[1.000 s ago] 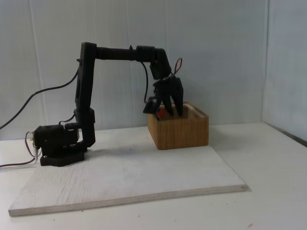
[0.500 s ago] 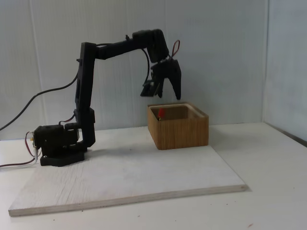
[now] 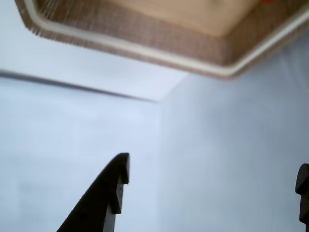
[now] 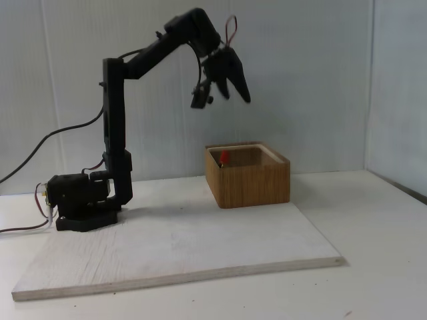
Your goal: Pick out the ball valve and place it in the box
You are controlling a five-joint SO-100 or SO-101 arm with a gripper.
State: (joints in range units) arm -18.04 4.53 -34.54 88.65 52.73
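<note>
The box (image 4: 250,183), light grained wood with thick walls, stands open-topped at the back right of the white board. Over its left inner wall pokes the red lever of the ball valve (image 4: 223,157); the valve's body is hidden inside the box. My gripper (image 4: 237,99) hangs high above the box, open and empty, with its fingers angled down to the right. In the wrist view the box rim (image 3: 145,36) runs along the top edge, with a red speck of the ball valve (image 3: 269,1) in the corner. Both black fingertips (image 3: 118,181) stand wide apart, and the gripper (image 3: 212,176) holds nothing.
The white board (image 4: 173,247) lies on a white table. The arm's base (image 4: 80,203) sits at the board's left end with cables trailing left. Pale walls close the scene behind and on the right.
The gripper has risen from inside the box to well above it and tilted outward. The ball valve has stayed in the box.
</note>
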